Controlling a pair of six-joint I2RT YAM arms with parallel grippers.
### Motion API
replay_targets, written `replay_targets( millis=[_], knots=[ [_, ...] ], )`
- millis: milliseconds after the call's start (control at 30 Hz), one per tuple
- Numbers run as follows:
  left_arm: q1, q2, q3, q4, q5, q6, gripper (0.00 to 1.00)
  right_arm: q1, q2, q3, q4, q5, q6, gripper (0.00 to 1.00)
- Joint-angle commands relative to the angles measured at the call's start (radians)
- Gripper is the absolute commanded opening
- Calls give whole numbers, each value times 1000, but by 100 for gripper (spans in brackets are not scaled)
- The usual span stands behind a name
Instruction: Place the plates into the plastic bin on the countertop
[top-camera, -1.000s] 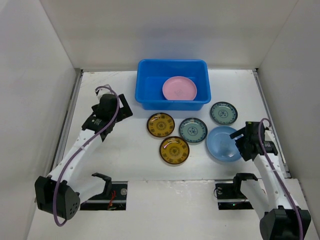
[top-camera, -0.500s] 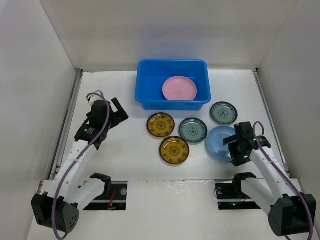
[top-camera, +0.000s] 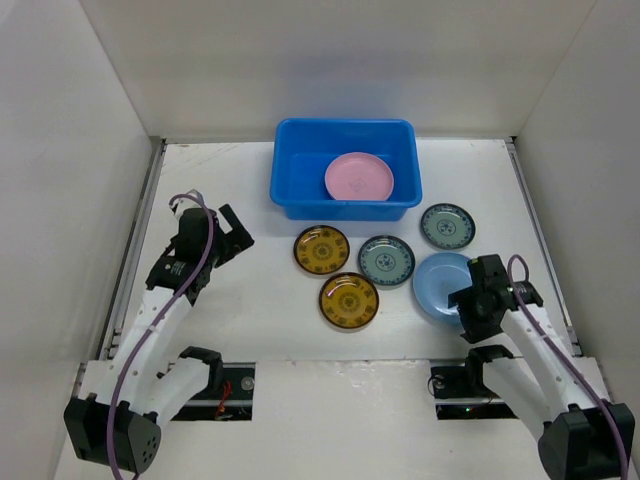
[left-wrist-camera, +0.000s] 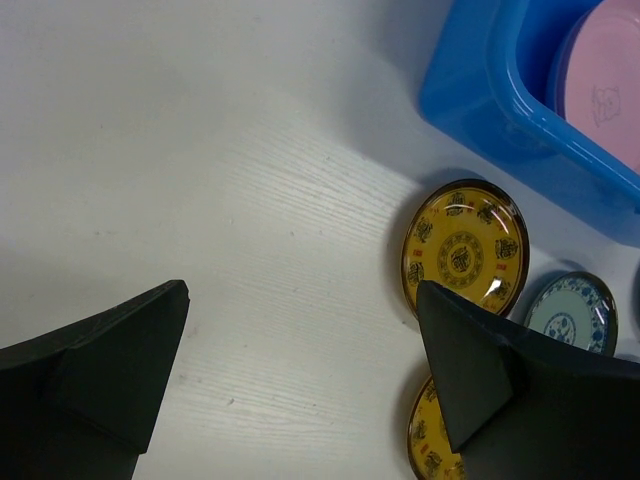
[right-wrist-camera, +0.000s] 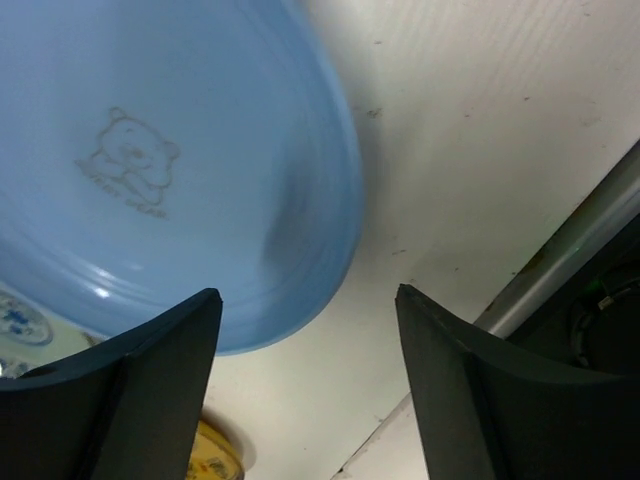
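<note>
Countertop (top-camera: 260, 300) white filled most of my overhead view, with the plastic bin (top-camera: 300, 180) standing at its far middle. Inside the bin lay the pink plate (top-camera: 358, 177), toward the right side. In front of the bin, the light blue plate (top-camera: 440, 285) sat at the right, and my right gripper (right-wrist-camera: 305, 295) was at its near edge. Through the right wrist camera I saw that gripper spread wide and gripping nothing. The plate's rim curved into the gap from one finger's side, while the other finger stood off over bare countertop. Whether either finger touched the plate I could not tell. The smaller plates lay around it: the far amber plate (top-camera: 321, 249) and the near amber plate (top-camera: 349, 300) toward the middle, the left teal plate (top-camera: 386, 260) just beside the blue one, and the right teal plate (top-camera: 447, 226) between it and the bin. My left gripper (left-wrist-camera: 300, 300) hung wide open and empty over bare countertop, left of all the plates, with the far amber plate just beyond one finger in its wrist view.
</note>
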Motion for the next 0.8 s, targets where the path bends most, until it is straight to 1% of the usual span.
replay_targets(
  millis=[0, 167, 300, 367, 400, 533, 567, 667, 767],
  knots=[
    [4, -23, -13, -15, 14, -10, 100, 5, 9, -47, 24, -16, 35, 73],
    [11, -37, -5, -37, 9, -4, 100, 7, 67, -64, 102, -4, 63, 64],
    [26, -48, -11, -43, 14, -4, 100, 9, 113, -72, 183, 5, 84, 49],
    [29, -54, -14, -46, 14, -4, 100, 9, 138, -57, 209, 24, 89, 40],
    [29, -55, -16, -48, 14, -4, 100, 9, 152, -48, 215, 30, 89, 34],
    [32, -66, -19, -54, 11, -3, 100, 12, 176, -2, 188, 51, 107, 3],
    [32, -66, -19, -54, 11, -3, 100, 16, 167, 14, 164, 56, 116, 0],
    [37, -68, -16, -54, 12, -3, 100, 51, 117, 84, 56, 84, 145, 0],
    [41, -68, -14, -51, 9, -4, 100, 99, 57, 207, -89, 122, 185, 0]
  ],
)
